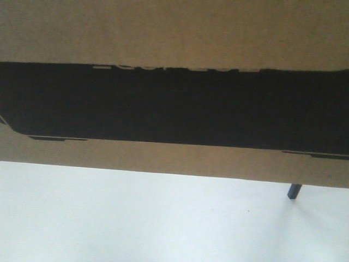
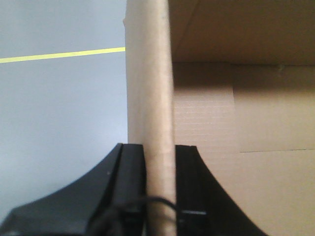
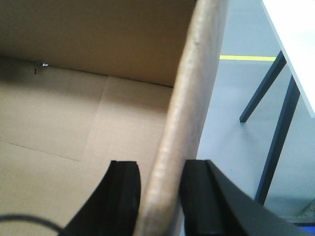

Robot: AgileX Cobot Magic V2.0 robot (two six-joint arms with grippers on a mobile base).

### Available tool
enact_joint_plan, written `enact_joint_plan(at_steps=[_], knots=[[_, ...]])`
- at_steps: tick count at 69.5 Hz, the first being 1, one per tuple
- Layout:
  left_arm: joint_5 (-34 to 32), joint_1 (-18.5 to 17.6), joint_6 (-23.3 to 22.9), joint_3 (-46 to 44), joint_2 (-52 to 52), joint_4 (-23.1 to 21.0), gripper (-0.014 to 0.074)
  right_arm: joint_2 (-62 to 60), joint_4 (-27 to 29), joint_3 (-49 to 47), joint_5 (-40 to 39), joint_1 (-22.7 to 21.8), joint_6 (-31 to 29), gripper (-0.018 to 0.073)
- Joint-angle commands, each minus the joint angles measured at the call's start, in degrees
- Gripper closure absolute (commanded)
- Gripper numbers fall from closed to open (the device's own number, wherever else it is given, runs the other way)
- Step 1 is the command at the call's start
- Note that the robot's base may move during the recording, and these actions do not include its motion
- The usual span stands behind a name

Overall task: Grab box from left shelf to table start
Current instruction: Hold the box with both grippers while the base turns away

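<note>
Box (image 1: 174, 33), open-topped carton, is filling the front view with its black panel facing near. White table (image 1: 136, 218) is showing below it; whether they touch cannot be told. Left gripper (image 2: 160, 164) is pinching the left side wall and right gripper (image 3: 160, 172) the right wall, both closed tight onto cardboard. Handling note: the arms are needing matched, level lowering, as uneven travel would likely twist the thin walls.

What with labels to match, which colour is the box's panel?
The box has a black panel, clearest in the front-facing view.
</note>
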Motion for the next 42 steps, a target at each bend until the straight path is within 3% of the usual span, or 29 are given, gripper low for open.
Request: enact_joint_plan(at_steps=[1, 42], knots=[[-10.8, -1.0, -0.2, -2.4, -0.6, -4.8, 0.0692, 0.2, 3.0, -2.1, -7.2, 0.3, -1.5, 0.0503], [-10.8, -1.0, -0.2, -2.4, -0.6, -4.8, 0.0692, 0.2, 3.0, -2.1, -7.2, 0.3, -1.5, 0.0503]])
